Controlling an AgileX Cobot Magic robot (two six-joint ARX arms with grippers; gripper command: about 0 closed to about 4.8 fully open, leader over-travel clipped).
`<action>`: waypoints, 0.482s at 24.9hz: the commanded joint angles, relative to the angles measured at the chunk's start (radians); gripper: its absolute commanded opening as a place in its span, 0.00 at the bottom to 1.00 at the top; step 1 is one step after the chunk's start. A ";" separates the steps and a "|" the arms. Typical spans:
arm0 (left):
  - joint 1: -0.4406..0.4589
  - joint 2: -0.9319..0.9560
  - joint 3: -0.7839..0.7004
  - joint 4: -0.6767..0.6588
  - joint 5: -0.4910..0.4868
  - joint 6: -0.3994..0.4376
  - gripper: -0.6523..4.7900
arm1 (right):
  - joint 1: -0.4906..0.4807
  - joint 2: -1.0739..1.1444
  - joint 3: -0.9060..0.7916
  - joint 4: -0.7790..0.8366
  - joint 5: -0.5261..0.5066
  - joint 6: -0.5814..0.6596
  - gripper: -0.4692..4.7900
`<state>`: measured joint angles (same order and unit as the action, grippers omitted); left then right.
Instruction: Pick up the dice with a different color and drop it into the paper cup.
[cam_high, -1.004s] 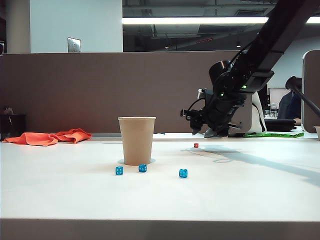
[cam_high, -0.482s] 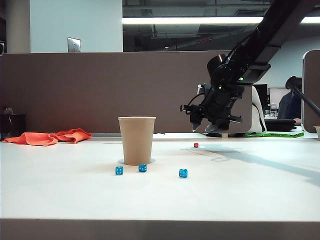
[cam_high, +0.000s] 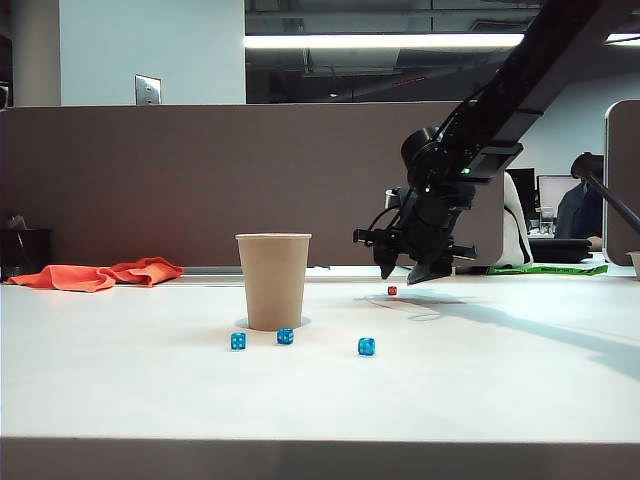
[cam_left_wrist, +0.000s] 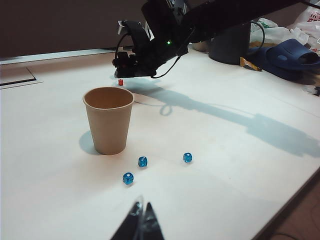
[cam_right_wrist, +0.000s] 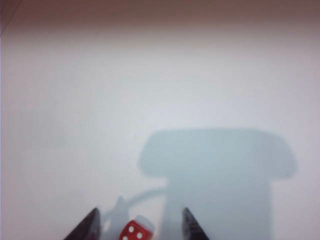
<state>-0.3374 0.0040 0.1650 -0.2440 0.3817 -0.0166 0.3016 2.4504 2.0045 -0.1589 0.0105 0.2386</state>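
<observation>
The tiny red die (cam_high: 392, 290) (cam_left_wrist: 120, 82) lies on the white table, behind and to the right of the tan paper cup (cam_high: 273, 280) (cam_left_wrist: 108, 120). My right gripper (cam_high: 405, 272) (cam_left_wrist: 126, 75) hangs open just above the red die, fingertips pointing down. In the right wrist view the red die (cam_right_wrist: 135, 231) sits on the table between the two spread fingertips (cam_right_wrist: 91, 222), untouched. My left gripper (cam_left_wrist: 142, 212) is shut and empty at the near edge of the table, far from the cup.
Three blue dice (cam_high: 238, 341) (cam_high: 285, 336) (cam_high: 366, 346) lie in front of the cup. An orange cloth (cam_high: 100, 273) lies at the far left. A brown partition (cam_high: 200, 180) runs behind the table.
My right gripper has barely moved, staying near the red die. The cup and dice have not moved.
</observation>
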 joint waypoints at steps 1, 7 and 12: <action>0.000 0.001 0.001 0.016 0.001 0.001 0.11 | 0.010 -0.005 0.006 0.008 0.040 -0.005 0.49; 0.000 0.001 0.001 0.016 0.021 0.001 0.11 | 0.010 -0.005 0.006 0.008 0.066 -0.036 0.49; 0.000 0.001 0.001 0.016 0.026 0.001 0.11 | 0.010 -0.005 0.006 0.014 0.089 -0.038 0.49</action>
<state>-0.3374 0.0040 0.1650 -0.2436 0.4011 -0.0166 0.3103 2.4512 2.0045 -0.1577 0.0910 0.2039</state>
